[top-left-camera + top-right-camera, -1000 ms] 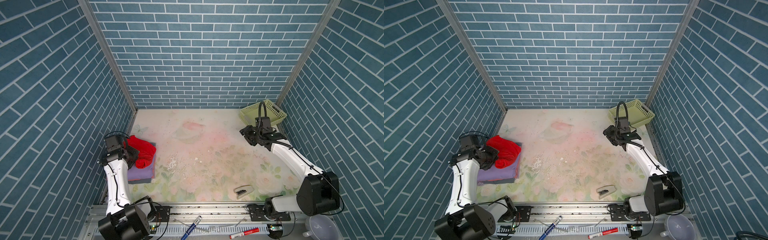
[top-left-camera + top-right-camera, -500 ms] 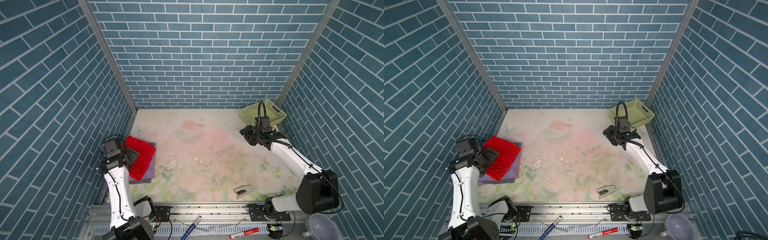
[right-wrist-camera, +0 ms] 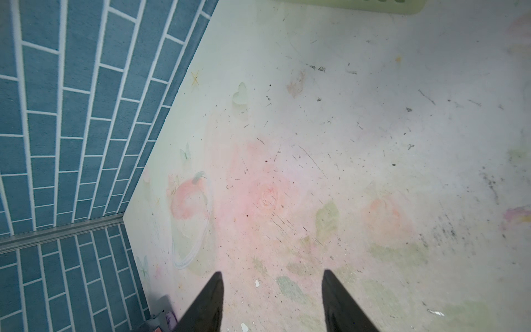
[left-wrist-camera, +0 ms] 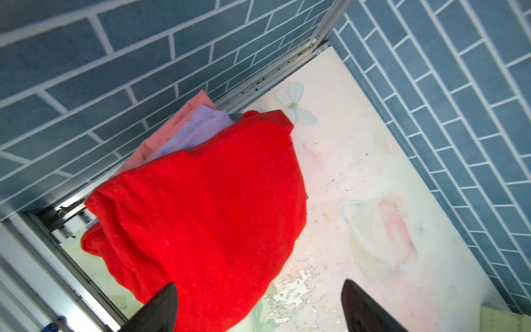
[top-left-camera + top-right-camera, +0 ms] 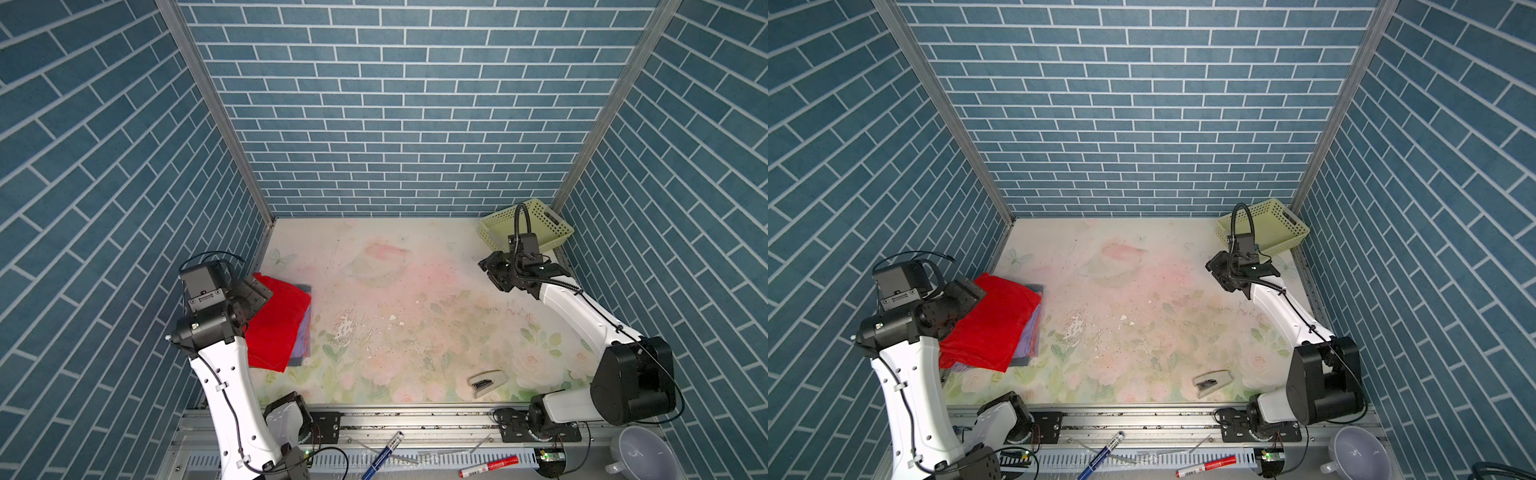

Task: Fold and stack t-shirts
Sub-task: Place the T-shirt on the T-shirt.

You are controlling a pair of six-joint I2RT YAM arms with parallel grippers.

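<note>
- A pen (image 5: 382, 455) and a marker (image 5: 488, 466) lie on the near rail, with a bowl (image 5: 638, 455) at the near right corner.
- A stapler (image 5: 487, 383) lies on the table (image 5: 415, 316) near its front edge, right of centre.
- The red tee (image 5: 278, 328) tops the stack at the table's left edge, loosely folded and rumpled.
- Beneath it show a lavender tee (image 4: 198, 129), a salmon tee (image 4: 172, 126) against the wall, and what looks like a grey tee (image 5: 1036, 287) lowest.
- The left gripper (image 4: 258, 287) hovers over the stack's wall side, its fingers wide apart and clamping nothing. One finger (image 4: 163, 304) overlaps the red cloth in the wrist view, and I cannot tell if it touches.
- The right gripper (image 3: 272, 276) hangs over bare table on the right, its fingers apart and empty.
- The basket (image 5: 496, 228) sits in the far right corner, just behind the right gripper.
</note>
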